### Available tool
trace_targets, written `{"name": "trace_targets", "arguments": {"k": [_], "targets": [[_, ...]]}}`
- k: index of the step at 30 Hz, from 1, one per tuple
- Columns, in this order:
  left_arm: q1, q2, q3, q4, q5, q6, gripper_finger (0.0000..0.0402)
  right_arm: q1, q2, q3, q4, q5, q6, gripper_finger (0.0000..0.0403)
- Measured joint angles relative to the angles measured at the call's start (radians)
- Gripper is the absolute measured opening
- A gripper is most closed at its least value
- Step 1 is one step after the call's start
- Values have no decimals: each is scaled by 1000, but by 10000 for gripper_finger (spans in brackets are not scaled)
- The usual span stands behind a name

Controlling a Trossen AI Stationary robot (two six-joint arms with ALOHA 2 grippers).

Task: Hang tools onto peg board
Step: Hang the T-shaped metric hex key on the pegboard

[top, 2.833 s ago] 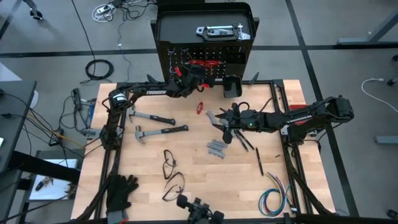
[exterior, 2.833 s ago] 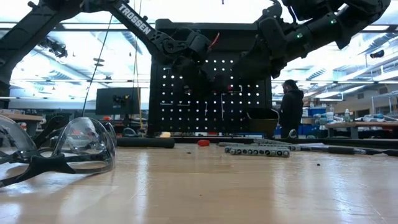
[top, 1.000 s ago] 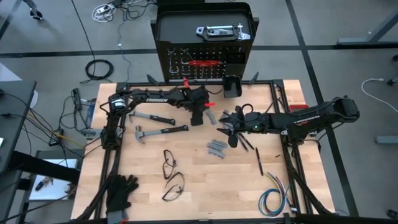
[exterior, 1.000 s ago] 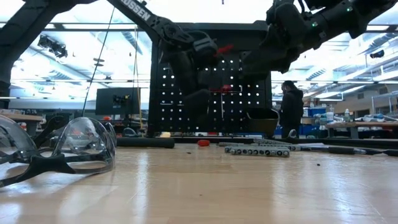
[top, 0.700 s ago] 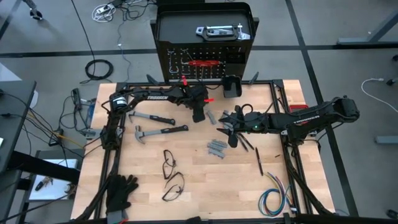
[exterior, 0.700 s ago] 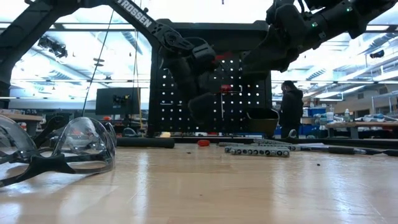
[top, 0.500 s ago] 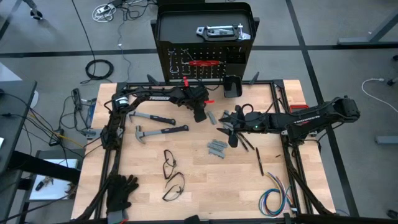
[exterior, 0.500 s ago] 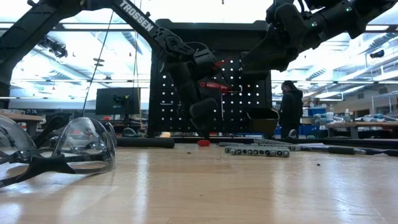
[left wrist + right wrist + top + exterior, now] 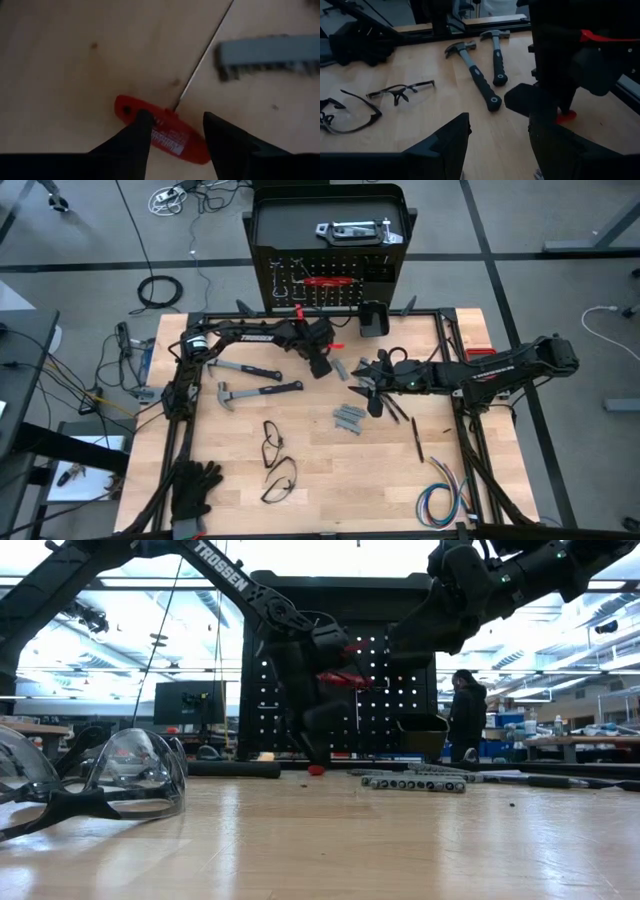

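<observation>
Now, left gripper: fingers apart, holding nothing, poised right over the red-handled tool, which lies flat on the table between the fingertips.
Right gripper: parted, empty, above the grey metal pieces.
Peg board: upright at the table's far edge.
Table: light wood; a person stands in the room behind.
Nearby: two hammers, safety glasses, black gloves.

Wooden table with hammers, safety glasses, black gloves
</observation>
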Motion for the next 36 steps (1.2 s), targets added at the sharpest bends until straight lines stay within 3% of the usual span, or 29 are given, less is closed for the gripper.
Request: {"name": "trace_targets", "arguments": {"k": [7, 12, 27, 36], "targets": [[-61, 2, -1, -19, 53, 252, 125, 1, 0, 0, 1, 0, 1, 210], [-100, 4, -6, -31, 12, 368, 95, 1, 0, 0, -6, 0, 4, 210], [-110, -8, 74, -74, -15, 413, 89, 7, 0, 0, -11, 0, 19, 210], [-72, 66, 75, -39, -10, 357, 89, 9, 0, 0, -8, 0, 23, 210]]}}
